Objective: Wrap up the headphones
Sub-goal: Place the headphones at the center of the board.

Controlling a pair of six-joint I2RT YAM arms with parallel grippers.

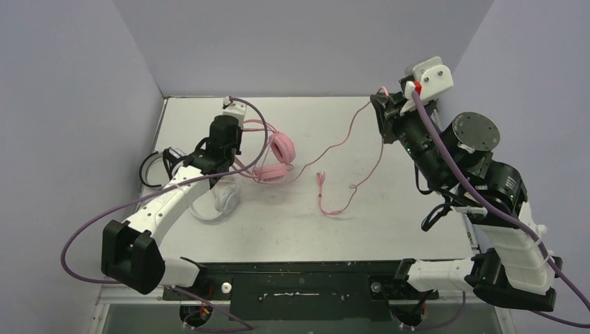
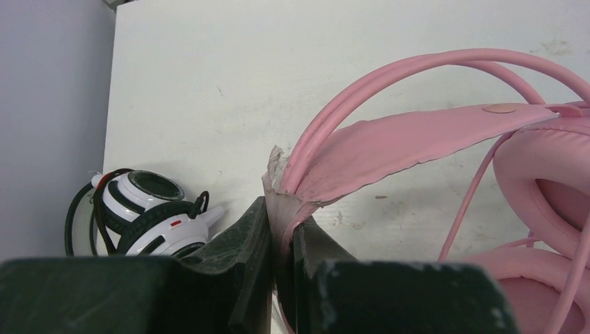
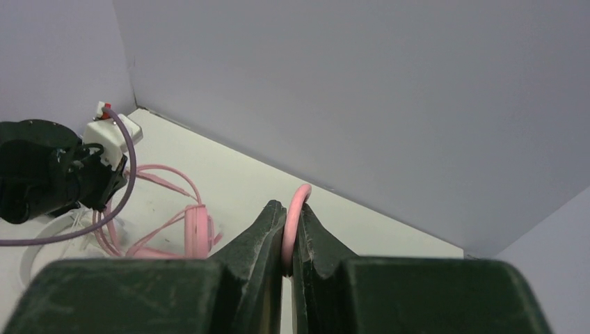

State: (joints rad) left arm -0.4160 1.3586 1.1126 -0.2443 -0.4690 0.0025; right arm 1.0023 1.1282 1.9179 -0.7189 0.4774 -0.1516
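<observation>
Clamps the pink headset (image 2: 417, 139) by its headband between the pressed-together left jaws, ear cups just right of them. Pinches the pink cable (image 3: 298, 202) in the right jaws, held high, with slack trailing down from them onto the bench (image 1: 389, 223). Leaves the black-and-white headset (image 2: 149, 216) lying left of the left jaws. Risks knotting that loose slack, or yanking the headband free, by pulling too hard.

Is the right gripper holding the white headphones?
No, the right gripper is shut on the thin pink cable.
</observation>
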